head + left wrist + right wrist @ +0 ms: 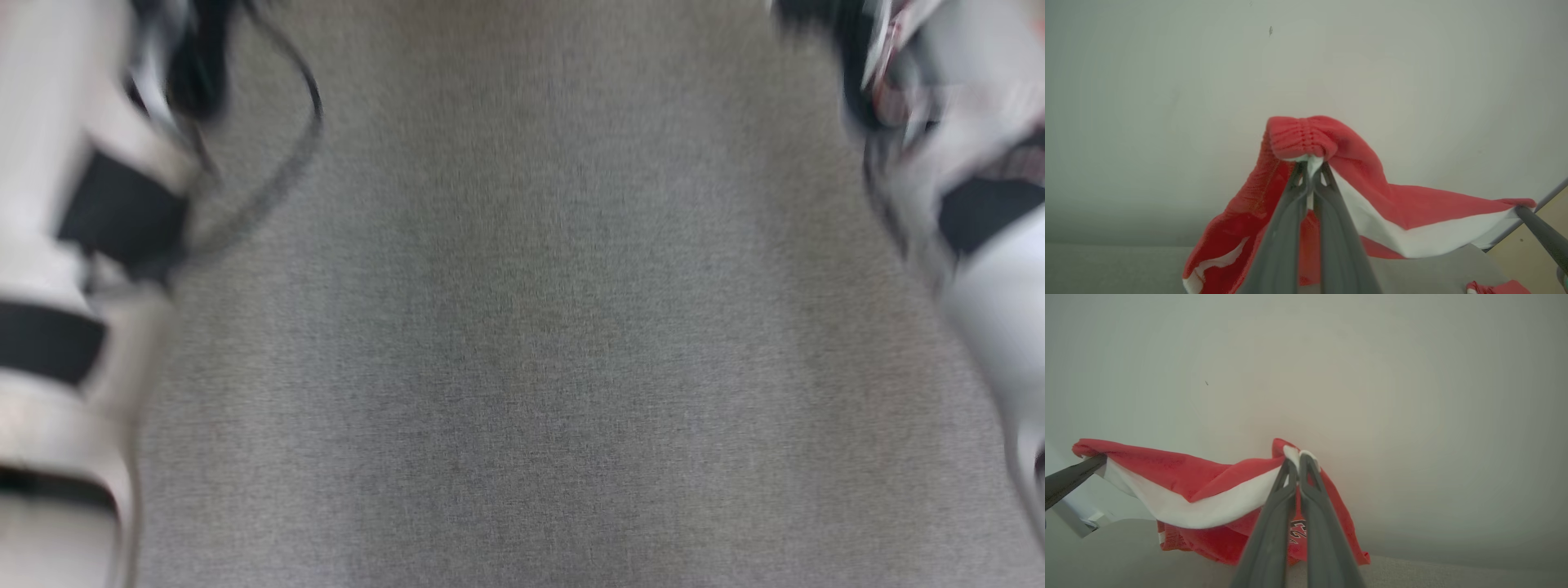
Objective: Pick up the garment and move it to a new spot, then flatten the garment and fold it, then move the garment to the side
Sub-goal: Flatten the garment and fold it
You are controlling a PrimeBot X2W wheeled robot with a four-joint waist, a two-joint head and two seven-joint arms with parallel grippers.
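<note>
The grey surface point(522, 343) takes most of the head view, which is blurred. The pale left forearm point(33, 163) is at one side and the right forearm point(996, 278) at the other, wide apart. In both wrist views there is a pale wall point(1167, 102) behind. The garment point(1412, 212), red with a white band, hangs in the air in front of this wall and above the surface, held between the two arms. Its lower part droops toward the surface, and I cannot tell if it touches. Its long axis goes from one gripper to the other, across the robot, and the upper edge sags a little in the middle. The left gripper point(1312, 165) has its jaws closed on the ribbed red edge point(1302, 136). The right gripper point(1297, 457) has its jaws closed on the opposite end of the same cloth. So neither arm is nearer: each one has its own end. I think the coming move, to lay it down flat, depends on holding the two grippers apart along this axis and lowering them level together.
</note>
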